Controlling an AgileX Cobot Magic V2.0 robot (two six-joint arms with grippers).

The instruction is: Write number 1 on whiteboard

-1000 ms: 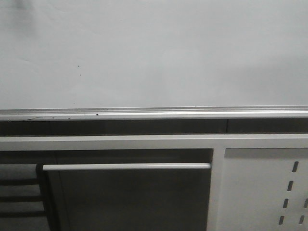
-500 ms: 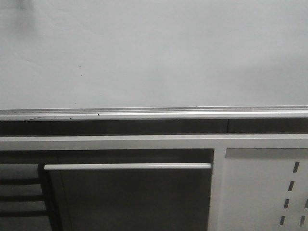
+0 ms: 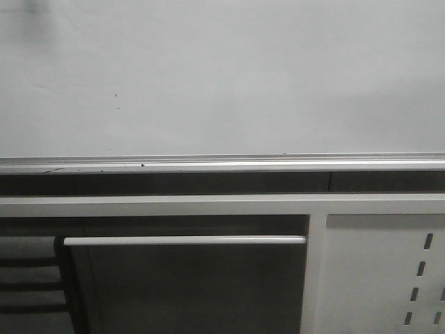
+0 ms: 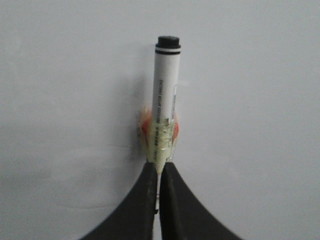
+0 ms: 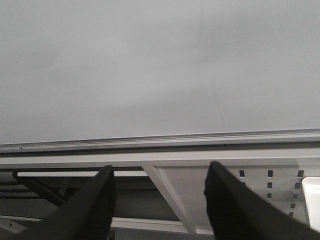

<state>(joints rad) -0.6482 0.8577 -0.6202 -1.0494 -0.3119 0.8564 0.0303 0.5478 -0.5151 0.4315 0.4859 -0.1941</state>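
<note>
The whiteboard [image 3: 222, 76] fills the upper half of the front view, pale grey and glossy, with its silver bottom rail [image 3: 222, 164] below. No number 1 stroke shows on it in any view; only tiny dark specks. My left gripper [image 4: 159, 172] is shut on a white marker [image 4: 165, 100] with a black tip, taped at its lower end, pointing at the whiteboard [image 4: 250, 100]. I cannot tell if the tip touches. My right gripper [image 5: 159, 177] is open and empty, facing the whiteboard [image 5: 160, 65] and its rail. Neither gripper shows in the front view.
Below the rail stands a white metal frame [image 3: 222, 206] with a horizontal bar [image 3: 184, 240] and a white perforated panel [image 3: 382, 271] at the right. The panel also shows in the right wrist view [image 5: 250, 185].
The front view has barely shifted; nothing on the board has changed.
</note>
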